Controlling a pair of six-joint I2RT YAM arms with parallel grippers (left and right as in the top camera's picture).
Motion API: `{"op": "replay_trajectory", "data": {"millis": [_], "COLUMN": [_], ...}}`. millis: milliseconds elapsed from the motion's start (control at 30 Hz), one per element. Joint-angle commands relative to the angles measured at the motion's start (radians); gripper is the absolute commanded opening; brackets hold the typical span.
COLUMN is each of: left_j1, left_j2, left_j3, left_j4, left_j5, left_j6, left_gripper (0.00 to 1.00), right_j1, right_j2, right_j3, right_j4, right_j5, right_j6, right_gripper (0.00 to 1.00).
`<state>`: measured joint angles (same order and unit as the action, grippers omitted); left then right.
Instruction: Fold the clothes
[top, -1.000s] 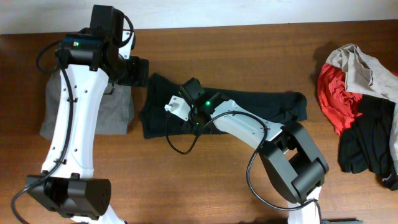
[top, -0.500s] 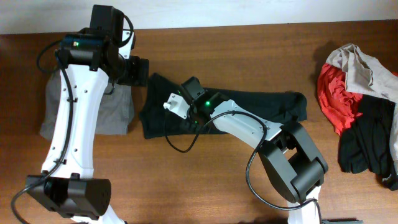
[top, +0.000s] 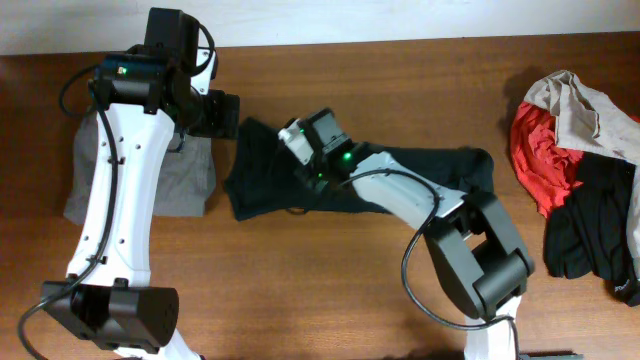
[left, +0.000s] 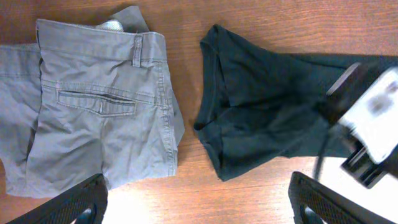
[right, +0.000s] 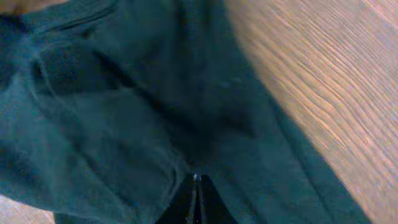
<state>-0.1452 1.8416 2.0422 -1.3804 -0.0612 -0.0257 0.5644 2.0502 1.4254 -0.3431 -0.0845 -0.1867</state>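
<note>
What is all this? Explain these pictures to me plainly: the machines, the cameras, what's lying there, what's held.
These are robots: a left arm and a right arm at a wooden table. One picture looks down from above; the other two come from cameras on each wrist. Folded grey trousers lie left, a black T-shirt in the middle, a pile of clothes right. The left gripper hangs open, empty; the right gripper is shut, pinching the T-shirt.

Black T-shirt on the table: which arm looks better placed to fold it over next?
The right, probably: the right tool is shut on the black fabric T-shirt, while the left tool hangs open, holding nothing.
</note>
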Motion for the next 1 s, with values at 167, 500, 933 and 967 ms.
{"op": "replay_trajectory", "data": {"millis": [167, 500, 933, 967], "left_j1": [0.004, 0.004, 0.003, 0.003], "left_j2": [-0.017, -0.017, -0.017, -0.017], "left_j3": [0.018, 0.018, -0.329, -0.39], "left_j4": [0.002, -0.018, 0.194, 0.243], "left_j5": [-0.011, 0.041, 0.209, 0.229], "left_j6": [0.003, 0.067, 0.181, 0.182], "left_gripper": [0.93, 0.99, 0.36, 0.32], "right_j1": [-0.055, -0.116, -0.479, -0.511], "right_j2": [0.017, -0.087, -0.41, -0.405], "right_j3": [0.019, 0.051, 0.162, 0.158], "right_j4": [-0.018, -0.215, -0.774, -0.824], "right_j5": [-0.119, -0.115, -0.115, -0.115], "right_j6": [0.144, 0.144, 0.524, 0.539], "right_gripper": [0.49, 0.66, 0.75, 0.74]}}
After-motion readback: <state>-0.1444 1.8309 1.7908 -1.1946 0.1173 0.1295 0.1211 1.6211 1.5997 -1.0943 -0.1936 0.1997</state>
